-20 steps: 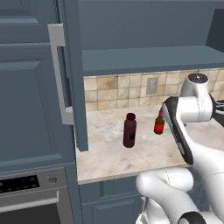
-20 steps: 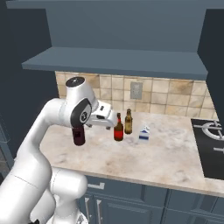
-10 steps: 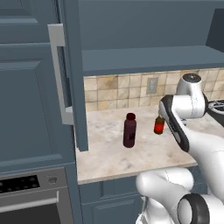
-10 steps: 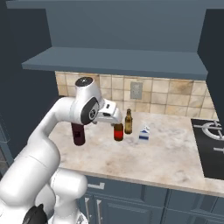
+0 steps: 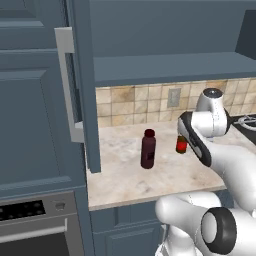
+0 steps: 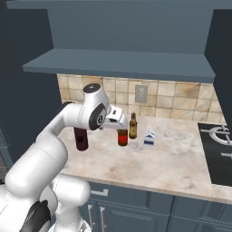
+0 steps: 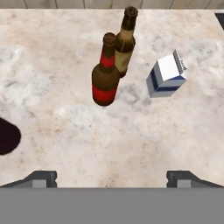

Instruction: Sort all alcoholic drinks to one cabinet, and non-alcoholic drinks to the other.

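Two slim brown beer bottles stand close together on the counter: the red-labelled one (image 7: 105,74) (image 6: 122,137) (image 5: 181,145) in front, the tan-labelled one (image 7: 124,43) (image 6: 132,126) just behind it. Apart from them, to the left, stands the squat maroon bottle (image 5: 148,149) (image 6: 81,138) (image 7: 6,135). My gripper (image 7: 113,179) hangs above the counter, just short of the red-labelled bottle, looking down on it. It is open, its tips wide apart and nothing between them. The arm hides part of the red-labelled bottle in the left base view.
A small blue-and-white carton (image 7: 166,74) (image 6: 149,139) stands right of the beer bottles. An open cabinet door (image 5: 82,85) juts out at the counter's left end. The open upper cabinet shelf (image 6: 118,68) runs above the backsplash. A black stove (image 6: 217,149) lies at the right.
The arm has swung a little further, carrying the hand slightly closer to the beer bottles. The bottles and carton have not moved.
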Robot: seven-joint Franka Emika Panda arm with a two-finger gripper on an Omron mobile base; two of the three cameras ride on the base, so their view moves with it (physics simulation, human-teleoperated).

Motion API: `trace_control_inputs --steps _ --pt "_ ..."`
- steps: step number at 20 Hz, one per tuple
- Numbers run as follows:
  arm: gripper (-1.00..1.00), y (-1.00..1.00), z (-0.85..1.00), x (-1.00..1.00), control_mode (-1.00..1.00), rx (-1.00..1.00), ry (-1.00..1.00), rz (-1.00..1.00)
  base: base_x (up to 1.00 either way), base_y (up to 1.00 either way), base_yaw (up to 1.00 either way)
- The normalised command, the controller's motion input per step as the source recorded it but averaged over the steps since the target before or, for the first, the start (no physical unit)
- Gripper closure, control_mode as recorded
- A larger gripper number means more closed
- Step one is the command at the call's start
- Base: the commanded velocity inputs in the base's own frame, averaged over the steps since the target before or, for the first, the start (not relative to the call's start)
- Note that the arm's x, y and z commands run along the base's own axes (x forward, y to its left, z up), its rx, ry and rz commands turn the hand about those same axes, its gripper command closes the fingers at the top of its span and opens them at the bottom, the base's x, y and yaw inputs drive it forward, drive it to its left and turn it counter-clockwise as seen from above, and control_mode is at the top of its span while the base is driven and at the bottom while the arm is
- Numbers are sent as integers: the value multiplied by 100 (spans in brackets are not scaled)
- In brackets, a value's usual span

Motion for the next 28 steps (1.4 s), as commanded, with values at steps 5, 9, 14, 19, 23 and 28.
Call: trace_control_inputs --steps 5,9,14,19,23,28 --pt "-100 -5 -28 11 -100 0 -5 0 0 0 0" --pt "-100 -7 -20 17 -100 0 -2 0 0 0 0" --pt "-100 -2 -20 17 -100 0 -1 0 0 0 0" --pt "-100 -2 -15 24 -100 0 0 0 0 0 0" --pt "-100 0 -15 18 -100 0 0 0 0 0 0" --pt "-100 0 -11 18 -100 0 0 0 0 0 0"
